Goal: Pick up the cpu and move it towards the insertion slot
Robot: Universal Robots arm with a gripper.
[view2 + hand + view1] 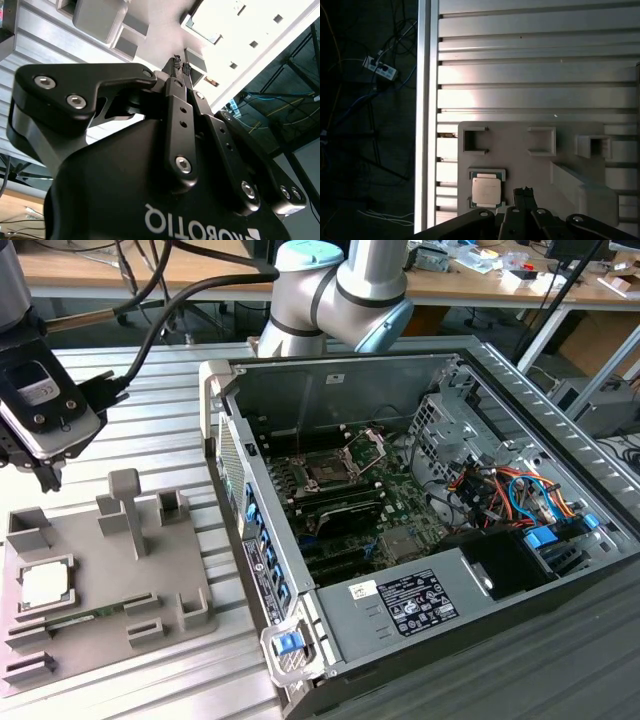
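Slatted metal desk (160, 440), exterior view. Nearest, a grey tray (110, 575) held the cpu (45, 585), which lay flat in a recess at the tray's 9 o'clock edge. At 12 o'clock from the cpu, the jaws hung above the tray, clenched together and clear of the chip. Farther off, at 2 o'clock, the insertion slot (330, 468) sat inside the open computer case (400, 600).
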